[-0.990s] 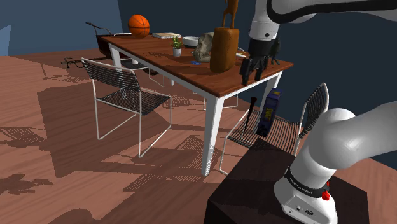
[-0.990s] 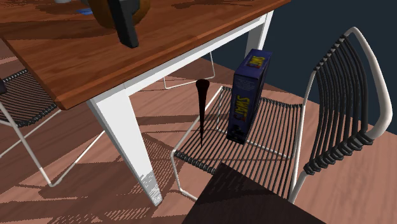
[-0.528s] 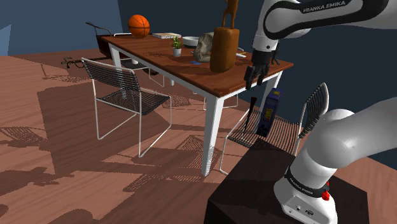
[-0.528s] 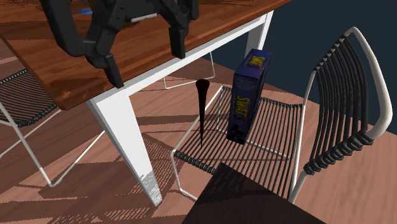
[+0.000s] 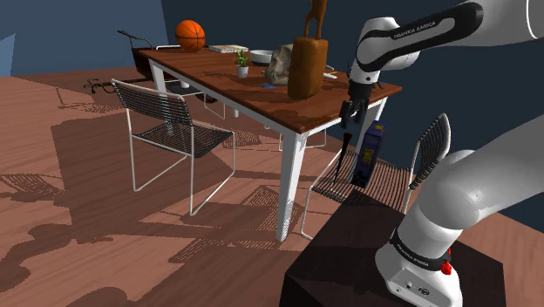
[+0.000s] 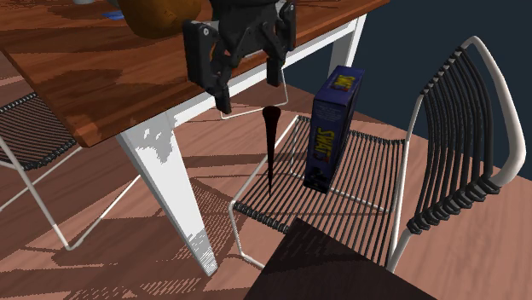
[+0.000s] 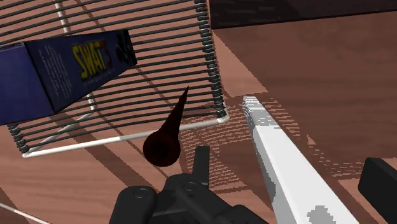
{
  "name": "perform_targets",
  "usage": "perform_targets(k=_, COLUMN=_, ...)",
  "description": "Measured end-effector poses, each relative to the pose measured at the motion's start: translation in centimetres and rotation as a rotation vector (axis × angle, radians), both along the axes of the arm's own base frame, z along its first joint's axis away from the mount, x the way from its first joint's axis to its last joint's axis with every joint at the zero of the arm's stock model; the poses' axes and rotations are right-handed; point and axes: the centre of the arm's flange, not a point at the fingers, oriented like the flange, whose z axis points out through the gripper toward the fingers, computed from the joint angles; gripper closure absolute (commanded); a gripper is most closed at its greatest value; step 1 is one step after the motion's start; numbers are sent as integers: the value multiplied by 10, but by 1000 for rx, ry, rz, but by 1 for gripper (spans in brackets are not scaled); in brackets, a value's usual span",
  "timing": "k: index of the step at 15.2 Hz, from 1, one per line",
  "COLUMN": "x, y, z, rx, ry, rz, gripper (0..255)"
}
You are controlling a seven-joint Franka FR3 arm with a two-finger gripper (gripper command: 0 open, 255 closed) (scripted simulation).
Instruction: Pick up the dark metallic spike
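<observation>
- Your arm [image 5: 453,183] rises from the stand [image 5: 349,253] at the shoulder view's lower right, arches high, and bends down past the corner of the wooden table [image 5: 261,96].
- The wrist is turned so that the gripper [image 5: 349,118] points almost straight down, just off the table's edge and above the wire chair [image 5: 427,148].
- In the second exterior view you can see the gripper [image 6: 249,89] hanging in front of the table [image 6: 77,77], above the spike and a little toward that view's left of it.
- The fingers [image 6: 274,68] stand well apart, with nothing between them and nothing touching them.
- The dark spike [image 6: 271,149] stands upright on the chair's [image 6: 465,128] wire seat, broad end up and point down, near the seat corner closest to the white table leg [image 6: 166,183].
- A blue box [image 6: 331,128] stands on the same seat just beside the spike, apart from it.
- From the wrist you look down on the spike's [image 7: 167,133] round head, close by one of the fingers [image 7: 202,167] rather than centred in the gap; the table leg [image 7: 280,153] runs between the two fingers, and the box [image 7: 57,70] lies beyond the spike.
</observation>
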Motion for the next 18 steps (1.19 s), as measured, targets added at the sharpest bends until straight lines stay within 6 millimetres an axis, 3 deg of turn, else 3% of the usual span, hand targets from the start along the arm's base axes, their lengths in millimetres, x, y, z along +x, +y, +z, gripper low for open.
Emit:
perform_targets(k=7, x=13, y=-79, z=-44, rx=-2, ry=-6, rz=-4, gripper=0)
perform_targets(k=15, x=14, y=-90, z=-86, rx=-4, ry=-6, rz=-4, gripper=0)
perform_targets(k=16, x=14, y=-90, z=-89, rx=-4, ry=-6, rz=-4, gripper=255)
perform_targets(k=18, x=15, y=-90, z=-90, rx=-4, ry=-7, rz=-4, gripper=255)
